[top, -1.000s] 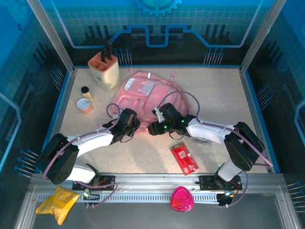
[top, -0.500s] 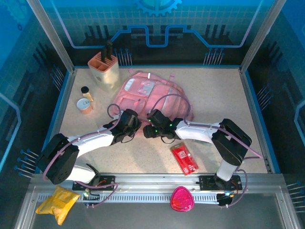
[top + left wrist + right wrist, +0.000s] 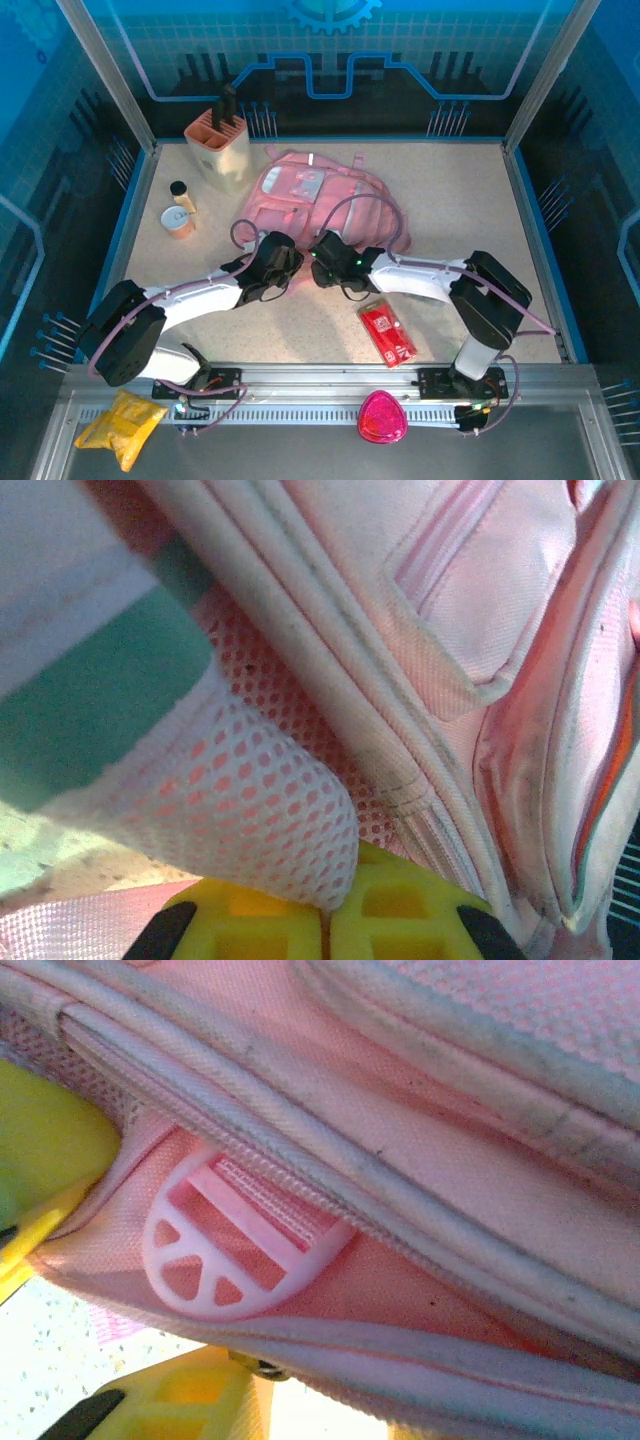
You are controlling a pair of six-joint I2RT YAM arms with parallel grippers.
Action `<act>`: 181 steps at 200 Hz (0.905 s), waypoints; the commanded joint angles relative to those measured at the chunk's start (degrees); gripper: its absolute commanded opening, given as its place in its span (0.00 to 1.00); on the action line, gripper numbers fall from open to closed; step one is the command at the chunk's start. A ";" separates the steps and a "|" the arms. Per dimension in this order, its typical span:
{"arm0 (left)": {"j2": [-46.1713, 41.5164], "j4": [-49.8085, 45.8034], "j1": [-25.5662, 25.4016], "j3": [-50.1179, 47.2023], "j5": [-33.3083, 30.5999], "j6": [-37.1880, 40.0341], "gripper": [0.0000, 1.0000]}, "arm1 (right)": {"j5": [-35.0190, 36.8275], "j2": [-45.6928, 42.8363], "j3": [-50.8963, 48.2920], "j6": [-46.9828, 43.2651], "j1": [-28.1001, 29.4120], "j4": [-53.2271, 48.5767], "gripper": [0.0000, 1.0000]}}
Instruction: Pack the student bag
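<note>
Speckled surface point(image 3: 450, 200): right pincer point(image 3: 318, 262) has swung in beside left pincer point(image 3: 325, 920), which pinches the student bag's point(image 3: 300, 190) mesh, likely to open it; right's grip I cannot tell.

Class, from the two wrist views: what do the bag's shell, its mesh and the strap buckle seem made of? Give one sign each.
bag: probably woven synthetic cloth, matte; fine weave grain and stitched seams.
mesh: soft netting with open holes; it folds limply.
buckle: likely moulded plastic, smooth, faintly glossy, rigid bars.
</note>
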 commanded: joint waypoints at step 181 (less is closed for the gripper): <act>0.94 6.77 -5.40 2.23 1.85 -0.89 0.00 | 9.44 -1.47 1.83 -4.27 0.77 -2.78 0.37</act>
